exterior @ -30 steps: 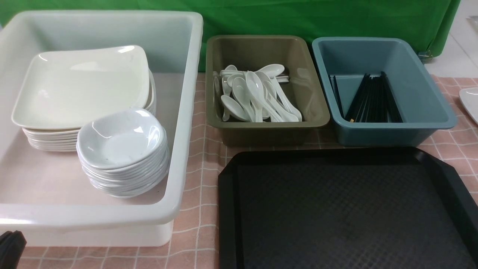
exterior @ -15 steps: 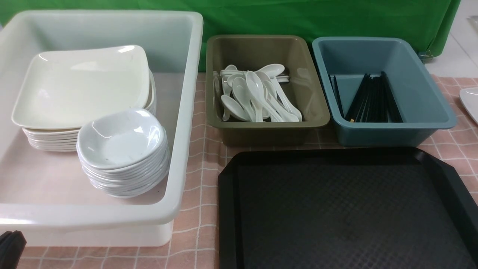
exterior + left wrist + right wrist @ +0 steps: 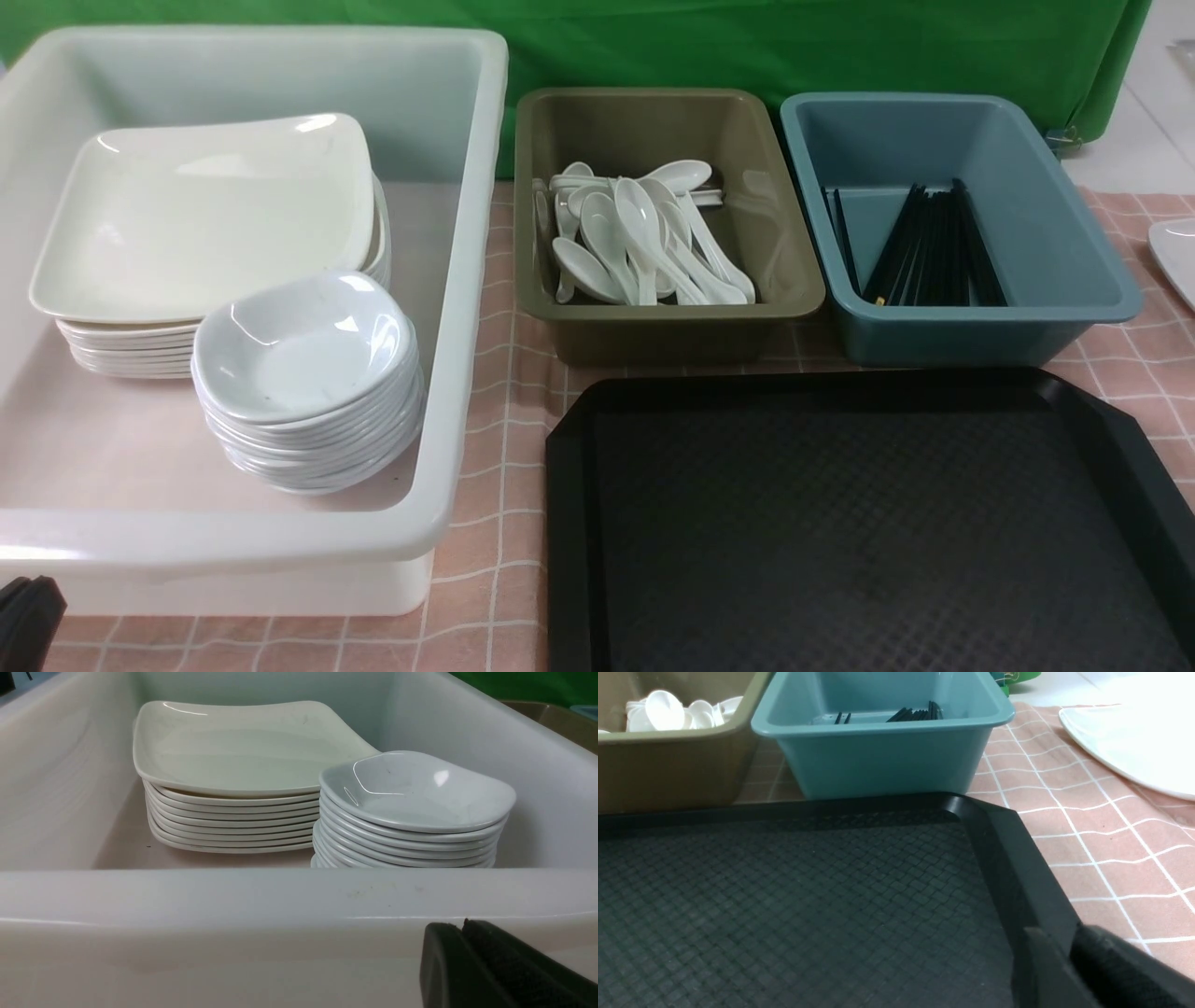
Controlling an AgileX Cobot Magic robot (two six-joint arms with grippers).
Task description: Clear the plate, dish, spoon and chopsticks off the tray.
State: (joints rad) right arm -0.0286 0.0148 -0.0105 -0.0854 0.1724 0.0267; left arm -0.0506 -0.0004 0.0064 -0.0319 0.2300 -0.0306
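We find no readable text, label, brand mark or number anywhere — not on the tray (image 3: 1102, 439), the white tub (image 3: 467, 280), the olive tub (image 3: 794, 280) or the blue tub (image 3: 1102, 289).

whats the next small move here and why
Probably none beyond keeping both arms parked: the tray shows only bare diamond texture, while plates and dishes sit stacked in the white tub, spoons in the olive tub, chopsticks in the blue tub.
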